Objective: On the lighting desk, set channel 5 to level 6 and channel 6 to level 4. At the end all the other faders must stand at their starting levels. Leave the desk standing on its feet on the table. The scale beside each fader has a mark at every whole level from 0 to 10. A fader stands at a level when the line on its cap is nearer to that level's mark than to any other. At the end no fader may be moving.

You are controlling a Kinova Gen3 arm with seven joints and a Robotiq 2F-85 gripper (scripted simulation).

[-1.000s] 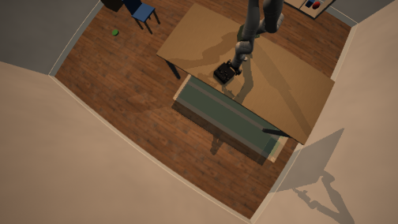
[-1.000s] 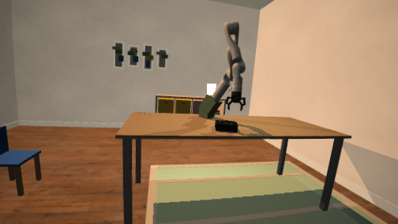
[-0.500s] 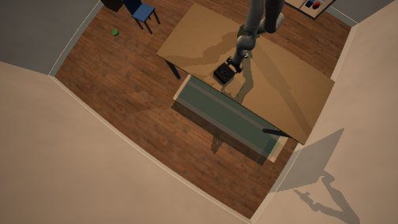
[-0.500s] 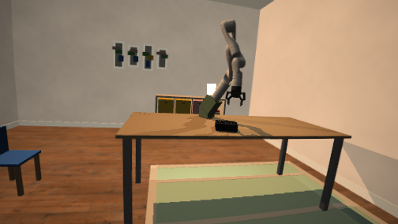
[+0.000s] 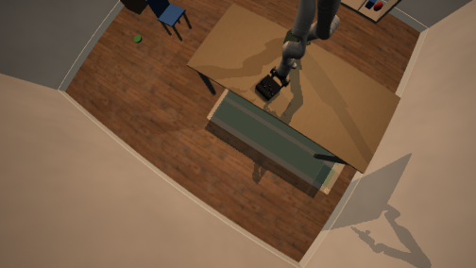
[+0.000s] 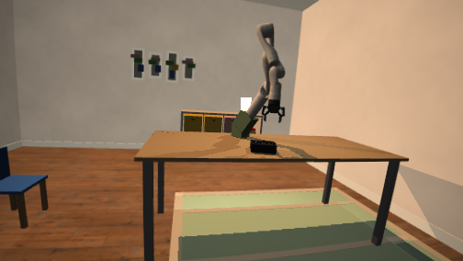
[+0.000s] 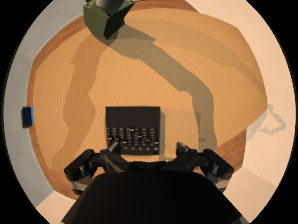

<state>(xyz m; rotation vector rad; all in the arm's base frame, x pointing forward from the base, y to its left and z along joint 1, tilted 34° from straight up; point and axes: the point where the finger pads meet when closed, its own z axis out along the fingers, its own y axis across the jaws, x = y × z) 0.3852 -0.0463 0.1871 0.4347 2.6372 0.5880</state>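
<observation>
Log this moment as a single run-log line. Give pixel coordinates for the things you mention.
gripper [image 5: 280,78] [image 6: 274,119] [image 7: 148,149]: open, raised above table [image 5: 340,94] [image 6: 193,149] [image 7: 135,75] | lighting desk [image 5: 268,88] [image 6: 263,147] [image 7: 132,117]: on table, ungripped | fader levels: too small to read | blue chair [image 5: 171,15] [image 6: 20,183]: off to one side

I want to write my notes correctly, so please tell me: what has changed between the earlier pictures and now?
The pincer has moved up, higher above the table than one second ago; most of this rise was already done half a second ago. It is open, and nothing was visibly taken or let go. The desk stayed in its place. Fader changes I cannot tell.
</observation>
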